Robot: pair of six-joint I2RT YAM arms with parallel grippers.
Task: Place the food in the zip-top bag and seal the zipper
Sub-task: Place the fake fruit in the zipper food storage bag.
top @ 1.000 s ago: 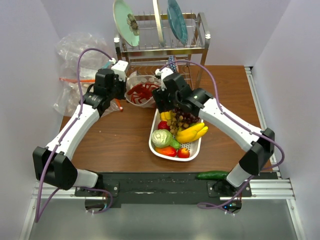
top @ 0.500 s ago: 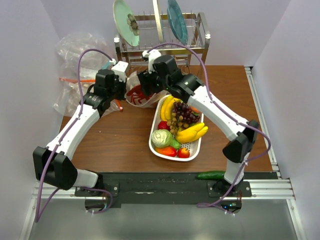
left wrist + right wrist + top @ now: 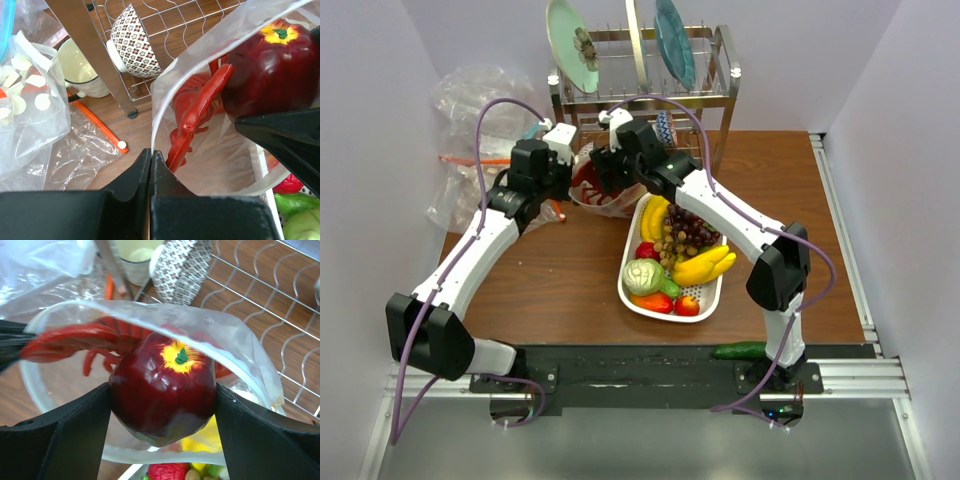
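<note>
Dark red, the apple (image 3: 162,382) sat clamped in the right gripper (image 3: 162,400) at the mouth of the zip-top bag (image 3: 220,162), seemingly poised to drop beside the lobster (image 3: 197,107) inside it. The left gripper (image 3: 151,162) pinched that bag's rim tight, apparently to hold the mouth open.
</note>
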